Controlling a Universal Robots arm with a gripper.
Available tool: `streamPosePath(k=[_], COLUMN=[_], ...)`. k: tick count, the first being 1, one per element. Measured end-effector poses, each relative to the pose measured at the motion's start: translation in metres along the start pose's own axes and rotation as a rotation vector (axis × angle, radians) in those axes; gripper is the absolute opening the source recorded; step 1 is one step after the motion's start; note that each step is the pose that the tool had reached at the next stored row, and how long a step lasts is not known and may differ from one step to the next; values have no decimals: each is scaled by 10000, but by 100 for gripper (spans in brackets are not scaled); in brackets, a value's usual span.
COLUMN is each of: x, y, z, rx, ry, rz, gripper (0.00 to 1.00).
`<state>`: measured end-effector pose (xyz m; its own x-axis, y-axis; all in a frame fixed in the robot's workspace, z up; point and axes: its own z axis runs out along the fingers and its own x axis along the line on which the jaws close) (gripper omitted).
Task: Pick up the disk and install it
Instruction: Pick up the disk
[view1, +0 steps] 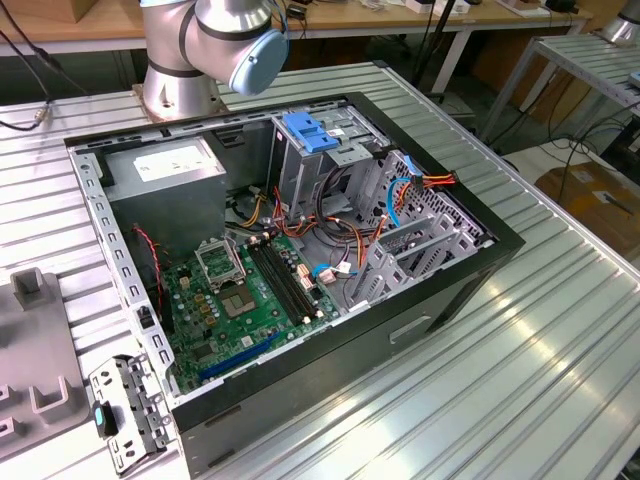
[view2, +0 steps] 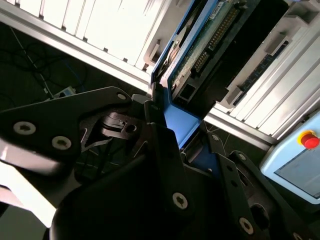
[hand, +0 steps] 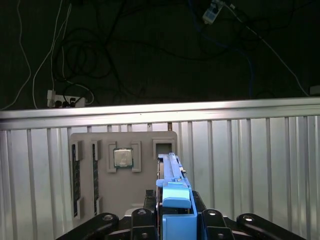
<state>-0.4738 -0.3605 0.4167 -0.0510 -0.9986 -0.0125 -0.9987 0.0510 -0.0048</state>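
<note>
In both wrist views my gripper is shut on the disk, its black fingers pressing on either side. I see the disk edge-on: a blue side rail and a green circuit board on its underside. It hangs over the grey parts tray, next to an empty slot in that tray. The open computer case lies on the table in the exterior view, with a metal drive cage at its far side.
The tray carries a square processor chip and memory sticks. Inside the case are a motherboard, a grey power-supply box, loose cables and a blue latch. The arm's base stands behind the case. A pendant with a red button lies off the table.
</note>
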Motion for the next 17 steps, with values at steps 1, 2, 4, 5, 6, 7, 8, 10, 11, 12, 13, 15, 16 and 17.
streamPosePath(k=[1,2,4,5,6,7,8,10,11,12,13,15,16,17], x=[0,0,-1,-1,-1,-1,-1,-1,-2,-2,-2,-3,-3,-3], y=[0,0,0,0,0,-1,-1,-1,-1,-1,-1,-1,-1,-1], z=[-10,-22,-45,-55,-71,-87,-100,-121,-137,-167,-186,-214,-230,-241], rx=[0,-1,-1,0,0,-1,-1,0,0,0,-1,0,0,0], ry=[0,1,1,0,0,0,0,0,0,0,0,0,0,0], rz=[0,0,0,0,0,0,0,0,0,0,0,0,0,0], gripper=[37,37,37,37,37,37,37,37,37,37,37,37,37,37])
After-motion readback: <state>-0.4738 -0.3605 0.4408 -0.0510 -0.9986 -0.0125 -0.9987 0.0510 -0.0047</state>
